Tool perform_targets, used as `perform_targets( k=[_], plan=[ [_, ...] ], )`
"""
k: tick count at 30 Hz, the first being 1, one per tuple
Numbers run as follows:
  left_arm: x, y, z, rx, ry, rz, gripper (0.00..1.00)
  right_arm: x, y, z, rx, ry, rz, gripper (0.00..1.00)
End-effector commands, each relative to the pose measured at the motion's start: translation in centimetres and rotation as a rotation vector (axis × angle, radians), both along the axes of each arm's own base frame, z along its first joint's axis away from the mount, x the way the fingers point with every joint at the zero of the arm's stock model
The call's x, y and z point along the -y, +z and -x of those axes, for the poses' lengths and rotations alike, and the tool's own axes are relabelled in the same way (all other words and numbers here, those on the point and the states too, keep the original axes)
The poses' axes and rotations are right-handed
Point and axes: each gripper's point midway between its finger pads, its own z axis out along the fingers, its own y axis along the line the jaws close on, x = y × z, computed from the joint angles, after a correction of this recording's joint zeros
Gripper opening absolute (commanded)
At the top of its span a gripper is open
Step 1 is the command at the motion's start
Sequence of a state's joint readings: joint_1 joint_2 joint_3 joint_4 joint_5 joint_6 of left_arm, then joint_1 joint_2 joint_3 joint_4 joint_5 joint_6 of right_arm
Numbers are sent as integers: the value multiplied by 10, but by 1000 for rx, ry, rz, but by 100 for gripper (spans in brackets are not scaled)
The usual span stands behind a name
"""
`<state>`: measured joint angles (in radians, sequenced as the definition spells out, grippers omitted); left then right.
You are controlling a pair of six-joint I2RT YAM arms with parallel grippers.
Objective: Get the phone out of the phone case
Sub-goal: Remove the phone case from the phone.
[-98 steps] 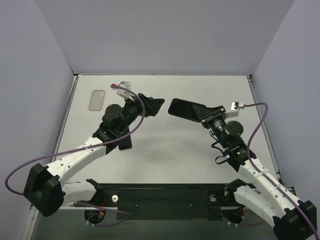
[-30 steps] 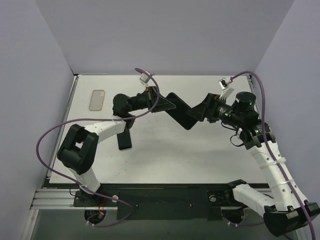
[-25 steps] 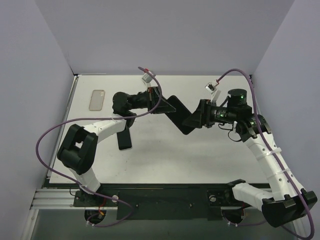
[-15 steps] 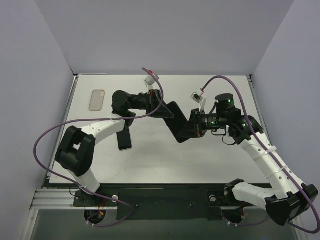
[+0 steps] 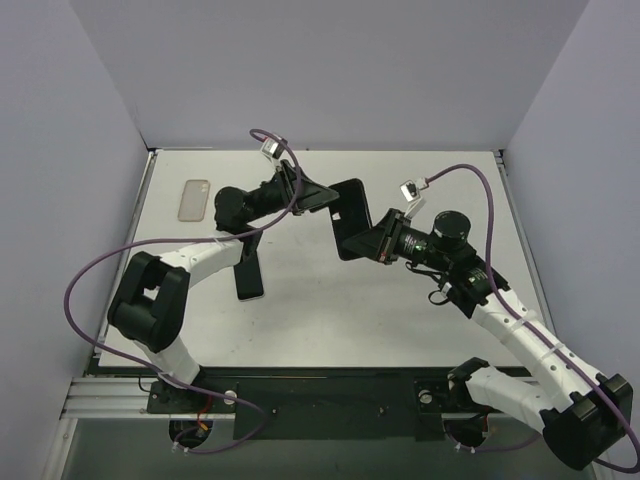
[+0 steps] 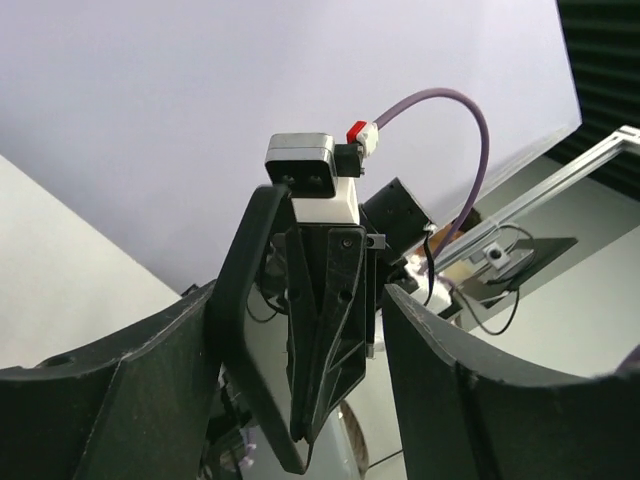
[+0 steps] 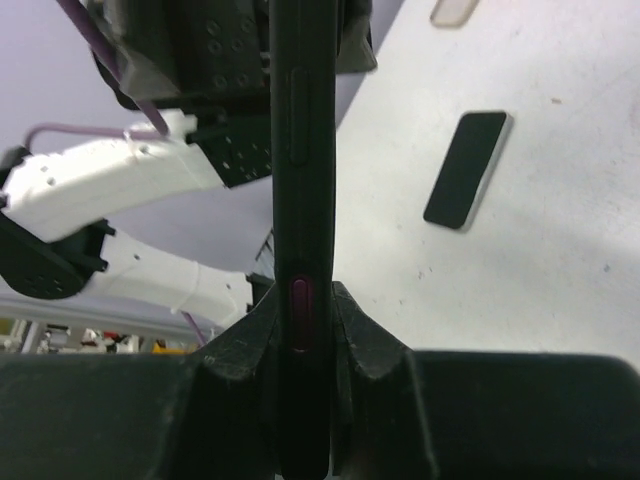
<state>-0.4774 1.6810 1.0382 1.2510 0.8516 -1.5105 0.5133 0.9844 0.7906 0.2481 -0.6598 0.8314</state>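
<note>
Both ends of the cased phone [image 7: 300, 200] beyond the right wrist view's edges

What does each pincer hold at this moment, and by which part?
The right pincer is shut on the black phone, pinching its flat faces at one end. The left pincer is open, holding nothing.
</note>
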Motion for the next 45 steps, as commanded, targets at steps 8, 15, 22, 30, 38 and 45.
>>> perform_targets(
  k=[8,15,22,30,38,45],
  plan=[
    [-11,36,20,101,-37,189,64,-17,85,-23,181,-34,-262,0],
    [-14,40,25,131,-71,210,47,-39,75,-8,140,92,-263,0],
    [-18,45,25,142,-57,218,34,-37,68,1,148,85,-217,0],
    [-17,49,36,201,-102,186,0,-29,41,12,121,81,-77,54],
    [-15,54,49,245,-162,153,0,-16,45,49,121,271,-11,50],
    [-15,59,56,259,-184,147,0,-22,56,62,172,367,-50,30]
  ],
)
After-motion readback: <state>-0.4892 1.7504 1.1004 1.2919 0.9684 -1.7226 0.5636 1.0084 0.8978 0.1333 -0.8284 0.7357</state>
